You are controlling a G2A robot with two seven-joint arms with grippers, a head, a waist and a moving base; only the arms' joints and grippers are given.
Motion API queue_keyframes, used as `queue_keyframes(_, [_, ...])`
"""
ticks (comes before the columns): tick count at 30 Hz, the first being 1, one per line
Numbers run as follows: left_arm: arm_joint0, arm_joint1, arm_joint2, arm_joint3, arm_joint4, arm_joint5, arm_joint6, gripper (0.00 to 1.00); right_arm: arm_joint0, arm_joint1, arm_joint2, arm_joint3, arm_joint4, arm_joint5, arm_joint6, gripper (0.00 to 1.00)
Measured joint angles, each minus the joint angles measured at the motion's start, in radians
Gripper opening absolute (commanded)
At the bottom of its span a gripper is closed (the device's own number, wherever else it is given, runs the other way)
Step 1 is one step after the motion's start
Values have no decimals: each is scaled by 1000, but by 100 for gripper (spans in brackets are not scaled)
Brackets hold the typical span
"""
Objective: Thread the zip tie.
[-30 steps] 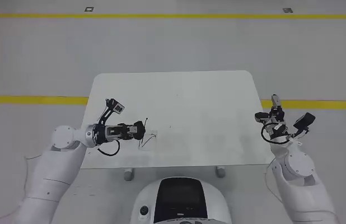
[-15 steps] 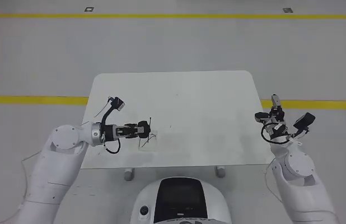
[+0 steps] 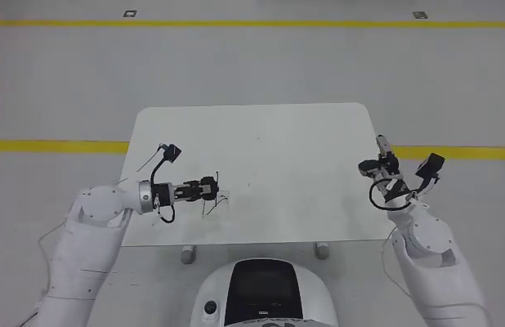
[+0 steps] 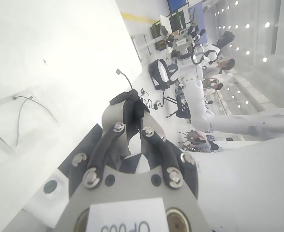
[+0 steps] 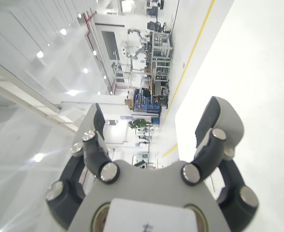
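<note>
1. Since the earlier frames, the left gripper (image 3: 210, 189) (image 4: 132, 97) has slid a little toward the middle of the table (image 3: 277, 139), staying just in front of mid-depth. The right gripper (image 3: 375, 159) (image 5: 154, 117) has come in from beyond the right edge and now sits over that edge.
2. Nearest the front edge, left of middle, a thin black strand (image 3: 213, 202) lies bent on a clear sheet (image 4: 1, 117) that is flat on the table.
3. Just behind the strand, the left gripper is clamped on the zip tie (image 3: 217, 176) (image 4: 127, 80). The tie's head end sticks out past the fingertips, clear of the table.
4. Farther back, at the right edge, the right gripper's fingers are spread wide with nothing between them. It is well apart from the zip tie.
</note>
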Motion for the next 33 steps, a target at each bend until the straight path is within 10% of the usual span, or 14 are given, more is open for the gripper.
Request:
queue_keyframes(13, [8,-5,-8,-6,-31,0,-14,0,202,-6,-260,95,-295,49,286,100])
queue_keyframes(24, [7,-4,-9,3,-30,0,8,0,205,-7,-262,98,-297,56,270,100])
queue_keyframes(33, [22,19,-38,-43,169,0,101,0,254,-9,-323,131,-310,4,408,100])
